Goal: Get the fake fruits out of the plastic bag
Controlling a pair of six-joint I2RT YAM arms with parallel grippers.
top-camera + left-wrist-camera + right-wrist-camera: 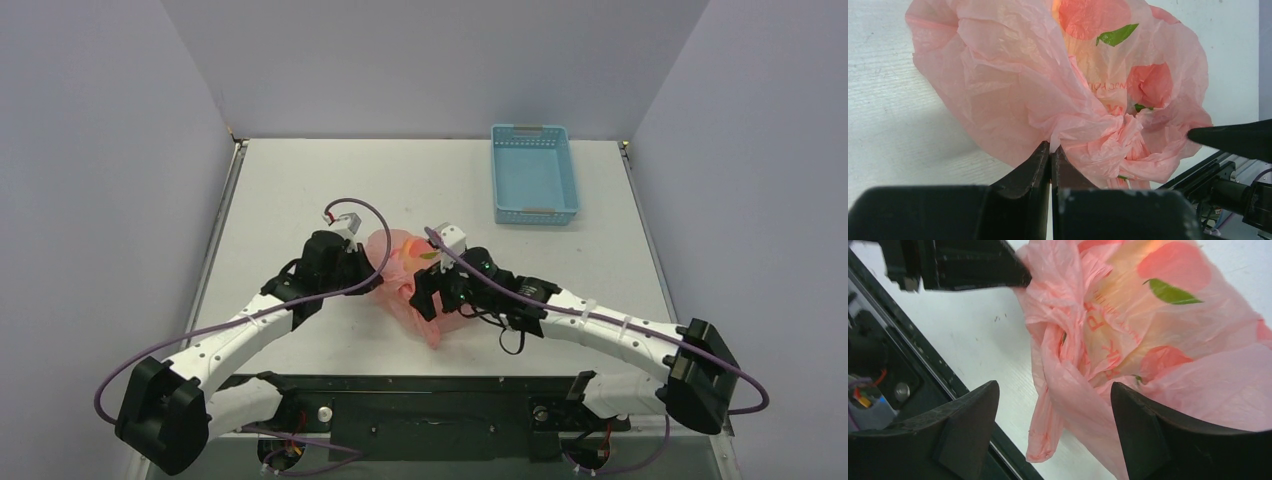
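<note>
plastic bag (pixel 1013 85) is pinched by the left gripper (pixel 1050 150). loose film should be taken by the spread right gripper (pixel 1054 387).

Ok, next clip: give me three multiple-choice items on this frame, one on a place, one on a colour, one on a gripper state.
1. Where does the rigid light-blue slotted basket stand?
A) far right part of the table
B) near left corner
C) under the bag

2. What colour is the thin crinkly translucent plastic bag?
A) blue
B) pink
C) clear white

3. How is the left gripper?
A) wide open, clear of the bag
B) shut on a fold of the bag
C) out of view

Answers:
1 A, the top view shows it far back on the right.
2 B, both wrist views show pink film with red and green prints.
3 B, its jaws meet on pinched film, while the right gripper is open at the bag.
</note>
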